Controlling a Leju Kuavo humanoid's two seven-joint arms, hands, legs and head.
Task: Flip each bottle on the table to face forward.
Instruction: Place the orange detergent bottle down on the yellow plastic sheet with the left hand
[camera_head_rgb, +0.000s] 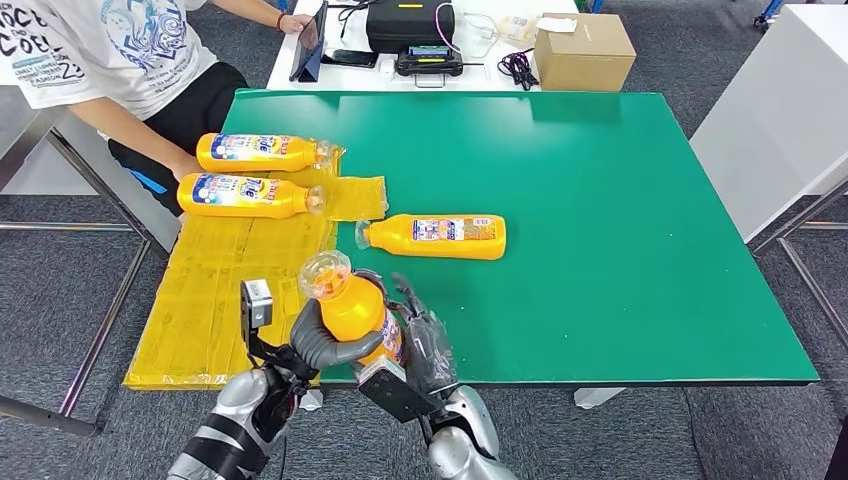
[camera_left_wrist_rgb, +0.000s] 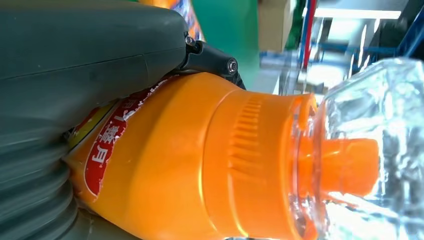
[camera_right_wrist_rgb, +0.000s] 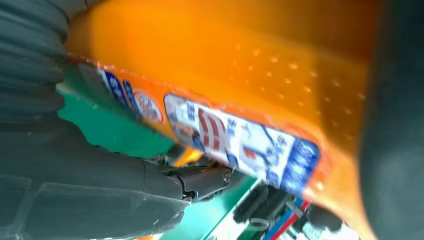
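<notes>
The orange bottle (camera_head_rgb: 352, 305) I am handling sits above the near edge of the green table (camera_head_rgb: 620, 250), clear cap tilted up and away from me. My left hand (camera_head_rgb: 325, 343) grips it around the lower body, thumb wrapped over the front; my right hand (camera_head_rgb: 425, 340) is open at its right side, fingers spread. The body is smooth glossy plastic with a ribbed collar under a transparent faceted cap. A second bottle (camera_head_rgb: 437, 236) lies on its side mid-table, cap toward my left. Two more bottles (camera_head_rgb: 255, 153) (camera_head_rgb: 245, 195) lie on the yellow mat (camera_head_rgb: 225, 290) at the table's left, just beside a seated person (camera_head_rgb: 130, 60).
</notes>
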